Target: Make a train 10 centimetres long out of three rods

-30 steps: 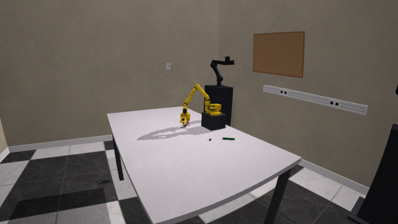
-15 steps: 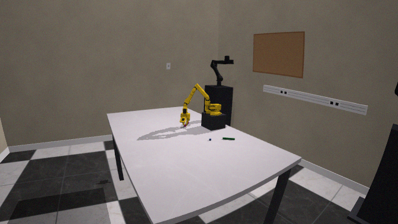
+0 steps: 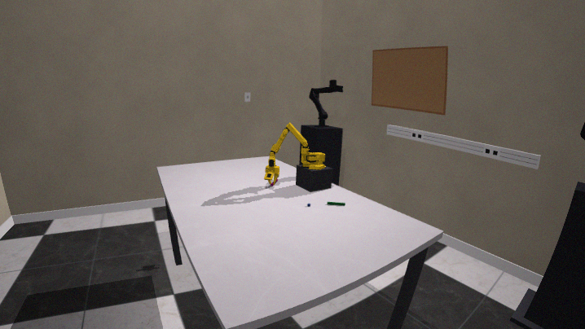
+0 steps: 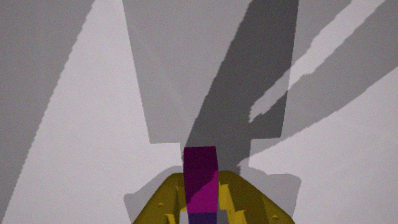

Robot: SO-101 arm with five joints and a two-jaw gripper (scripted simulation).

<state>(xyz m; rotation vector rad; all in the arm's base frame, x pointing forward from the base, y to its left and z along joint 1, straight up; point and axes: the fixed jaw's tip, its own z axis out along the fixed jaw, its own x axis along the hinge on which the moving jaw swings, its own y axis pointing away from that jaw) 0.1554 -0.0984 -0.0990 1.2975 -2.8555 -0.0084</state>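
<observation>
Closest to us, on the white table [image 3: 286,261], we see a long bare stretch of top. Farther in lie a tiny blue rod [image 3: 308,204] and, near it on the side, a green rod [image 3: 336,203] lying flat. The two are apart, not touching. Past them a grey shadow [image 3: 249,194] spreads over the table. Then we come to our yellow arm [image 3: 286,138], which bends down to the table top. Our gripper [image 3: 270,180] is around a purple rod, with a magenta rod [image 4: 201,182] at its end. In the wrist view we see the magenta rod sticking out from between the yellow fingers, pointing away from the camera, with the white table just past its tip. We cannot tell if the rod's end touches the table. The magenta rod is well apart from the blue and green rods. The arm sits on a black block [image 3: 323,182] at the far edge of the table. Behind it stands a tall black stand [image 3: 333,142] with a black arm [image 3: 321,98] on top. On the far wall hangs a brown board [image 3: 409,79].
</observation>
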